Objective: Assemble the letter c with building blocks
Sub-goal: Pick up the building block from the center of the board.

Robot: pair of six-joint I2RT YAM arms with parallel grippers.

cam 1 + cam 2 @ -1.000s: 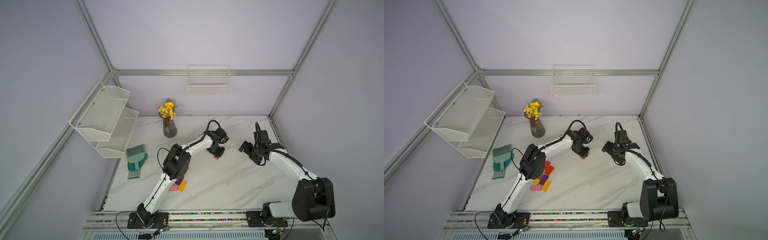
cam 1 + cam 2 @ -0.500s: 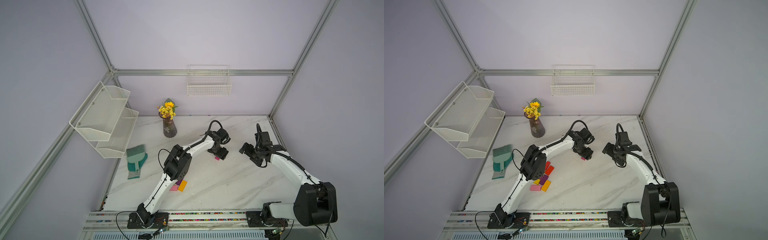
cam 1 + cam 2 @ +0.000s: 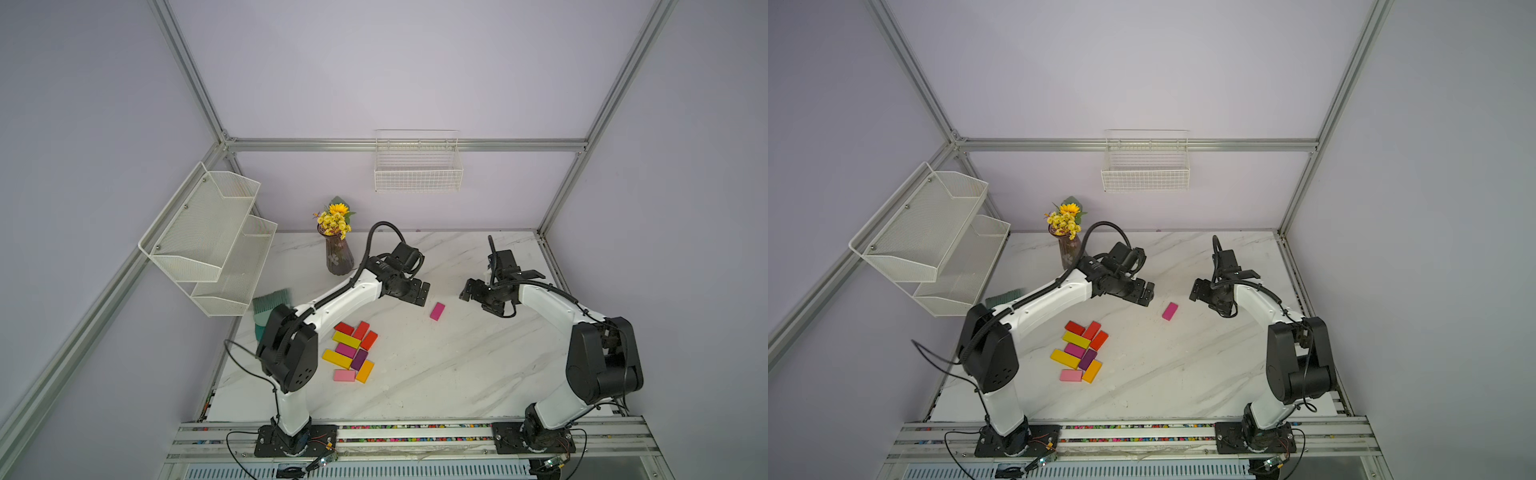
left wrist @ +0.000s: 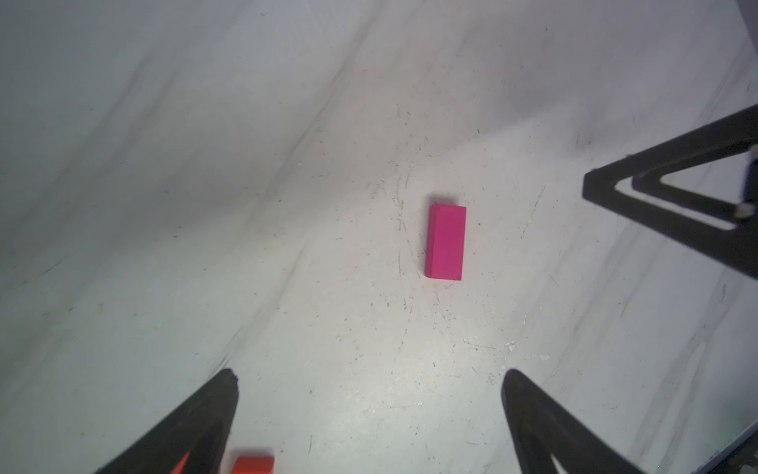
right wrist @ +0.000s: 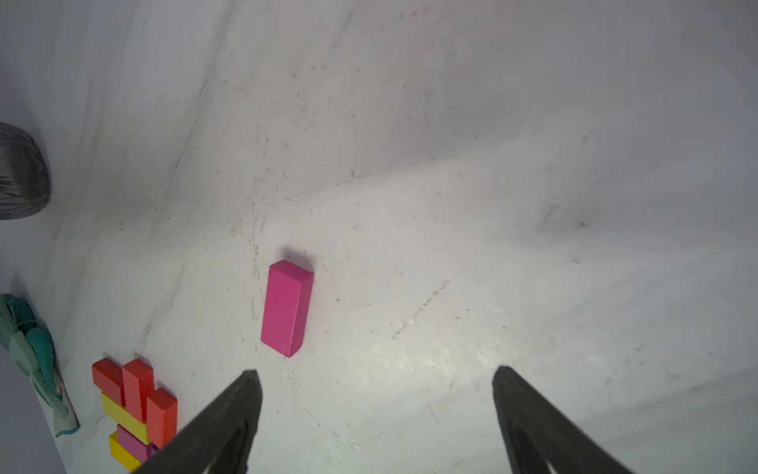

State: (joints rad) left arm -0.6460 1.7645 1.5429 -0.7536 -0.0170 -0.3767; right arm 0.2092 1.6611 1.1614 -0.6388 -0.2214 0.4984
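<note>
Just released, the magenta block (image 3: 437,311) lies on the bench (image 3: 436,374) in both top views, between left gripper (image 3: 423,293) and right gripper (image 3: 467,291), both spread. Left wrist view: clear of the jaws. Right wrist view: off-centre; centre over it before closing.

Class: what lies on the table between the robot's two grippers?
One magenta block, flat on the table, between the left gripper and the right gripper, touching neither; both top views show it.
</note>
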